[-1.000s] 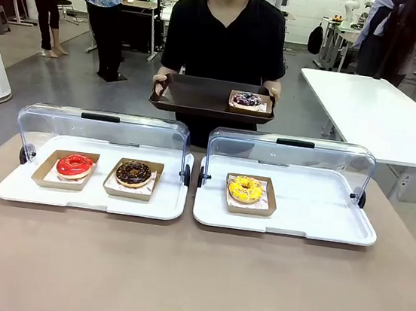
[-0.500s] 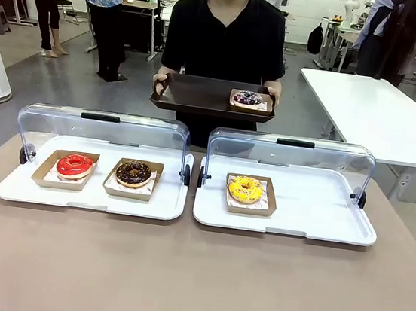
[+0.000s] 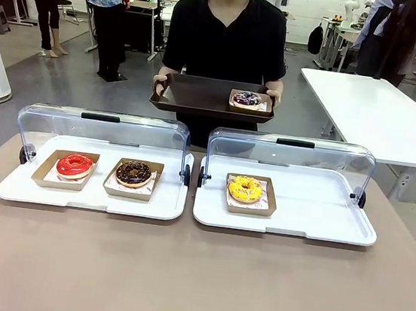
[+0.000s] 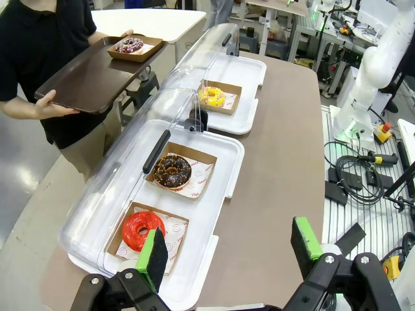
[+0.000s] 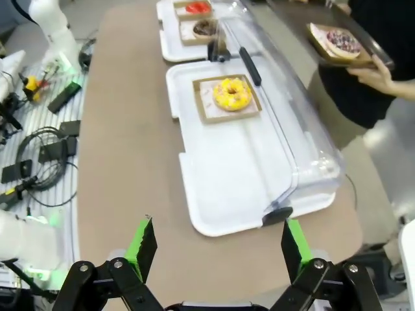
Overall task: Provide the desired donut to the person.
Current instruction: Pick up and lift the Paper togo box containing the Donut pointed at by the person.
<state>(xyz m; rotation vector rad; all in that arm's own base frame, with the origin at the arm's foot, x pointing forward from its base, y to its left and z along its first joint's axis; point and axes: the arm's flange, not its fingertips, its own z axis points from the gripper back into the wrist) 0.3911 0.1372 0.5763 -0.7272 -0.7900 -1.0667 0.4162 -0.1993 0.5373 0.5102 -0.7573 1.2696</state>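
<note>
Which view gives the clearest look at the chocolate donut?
The left wrist view: the chocolate donut appears largest there, seen from above with its whole ring visible. The front view shows it smaller, at a low angle. The right wrist view has it tiny and far off.

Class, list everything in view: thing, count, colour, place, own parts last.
table: one, brown, near side.
left case: one, white, clear lid up, on table.
right case: one, white, clear lid up, beside it.
red donut: one, left case, left.
chocolate donut: one, brown, left case, right.
yellow donut: one, right case.
purple donut: one, on tray.
boxes: four, tan, under each donut.
tray: one, dark brown, held by person.
person: one, black shirt, far side.
left tool: one, black, green pads, open.
right tool: one, same, open.
</note>
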